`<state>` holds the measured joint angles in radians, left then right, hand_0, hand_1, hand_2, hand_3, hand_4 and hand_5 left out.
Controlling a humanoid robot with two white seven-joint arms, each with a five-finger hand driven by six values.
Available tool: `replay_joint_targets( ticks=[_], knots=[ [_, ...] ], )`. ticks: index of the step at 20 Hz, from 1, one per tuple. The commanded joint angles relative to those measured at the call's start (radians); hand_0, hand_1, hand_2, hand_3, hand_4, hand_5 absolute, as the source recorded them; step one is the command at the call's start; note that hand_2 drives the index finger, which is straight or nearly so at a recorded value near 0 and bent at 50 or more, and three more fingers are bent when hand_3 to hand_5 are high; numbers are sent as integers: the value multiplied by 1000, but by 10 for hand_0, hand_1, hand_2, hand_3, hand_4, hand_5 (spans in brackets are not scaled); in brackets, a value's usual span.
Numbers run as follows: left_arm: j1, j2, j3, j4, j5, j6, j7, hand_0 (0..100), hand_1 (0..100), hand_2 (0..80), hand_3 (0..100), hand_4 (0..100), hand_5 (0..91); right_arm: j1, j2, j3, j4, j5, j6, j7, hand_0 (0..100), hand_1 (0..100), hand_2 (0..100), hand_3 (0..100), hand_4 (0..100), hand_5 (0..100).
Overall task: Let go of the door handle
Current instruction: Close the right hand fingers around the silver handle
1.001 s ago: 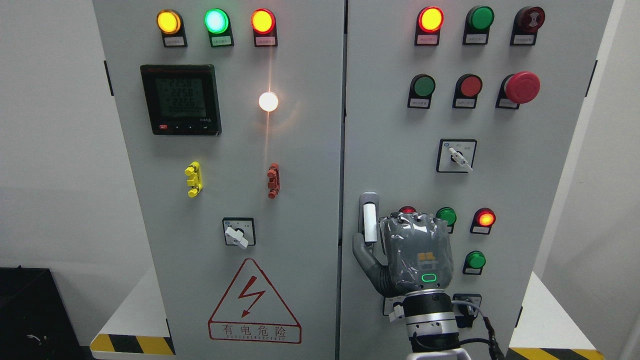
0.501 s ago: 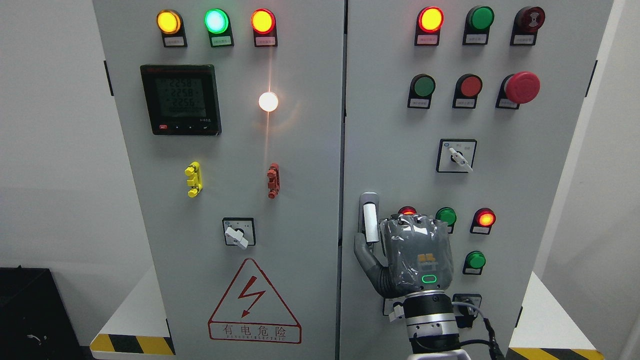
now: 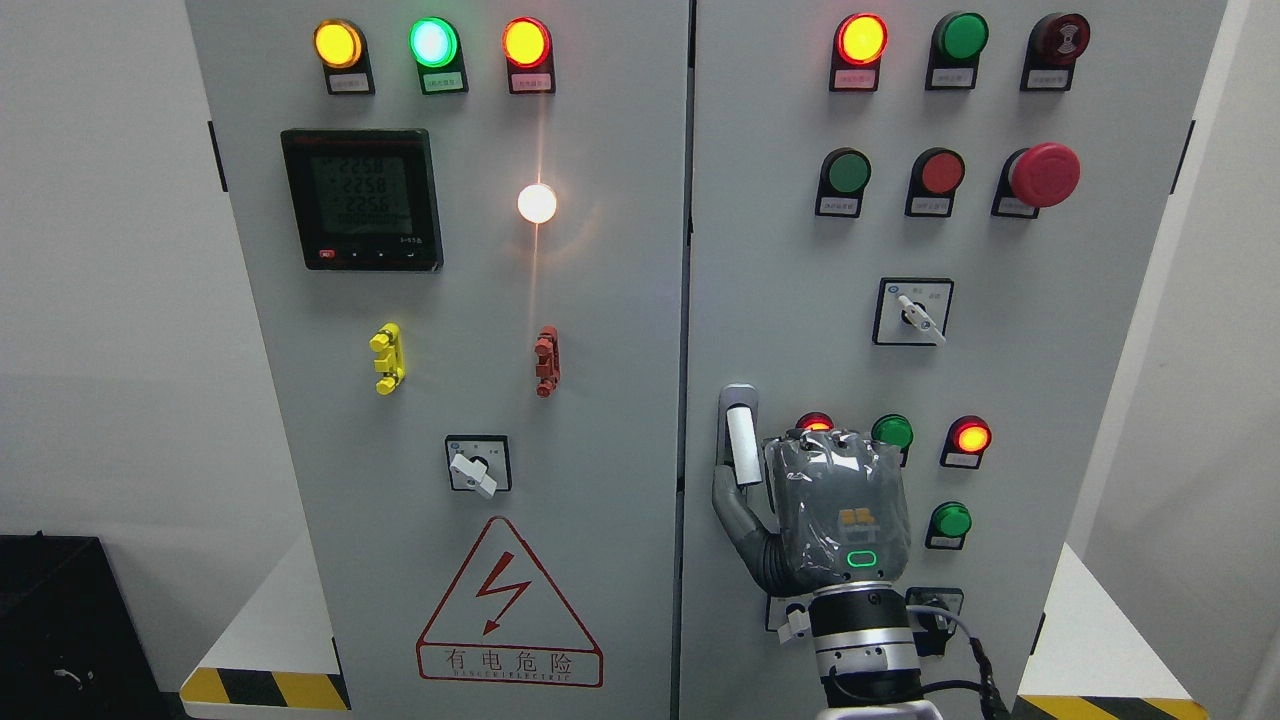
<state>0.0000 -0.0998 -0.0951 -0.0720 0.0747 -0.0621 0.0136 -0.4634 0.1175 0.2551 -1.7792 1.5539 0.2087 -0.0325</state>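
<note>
Right robot hand (image 3: 815, 520), the grey plastic-wrapped one low in the right half of the frame, has barely moved over the last second. It's beside the white vertical door handle (image 3: 741, 447) on the grey cabinet door (image 3: 790, 300); thumb below it, fingers curled, apparently gripping nothing. Release looks basically done.

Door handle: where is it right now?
Head view: the door handle sits on the right door's left edge, low, left of a red lamp, with the right robot hand at its lower end.
</note>
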Motion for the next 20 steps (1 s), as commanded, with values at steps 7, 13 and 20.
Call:
replay_joint_targets(
  ticks=[7,13,20],
  knots=[
    [17,0,0,0,-1,-1,0,120,556,0,0,0,0,0,-2,-1,-3,0,12,0,467,423,979,1000,1000,1000],
    [17,0,0,0,1,-1,0,120,556,0,0,0,0,2,-2,-1,-3,0,12,0,451,430,978,1000,1000,1000],
    [17,0,0,0,0,-1,0,120,556,0,0,0,0,2,-1,-2,-3,0,12,-1,443,420,977,1000,1000,1000]
  ],
)
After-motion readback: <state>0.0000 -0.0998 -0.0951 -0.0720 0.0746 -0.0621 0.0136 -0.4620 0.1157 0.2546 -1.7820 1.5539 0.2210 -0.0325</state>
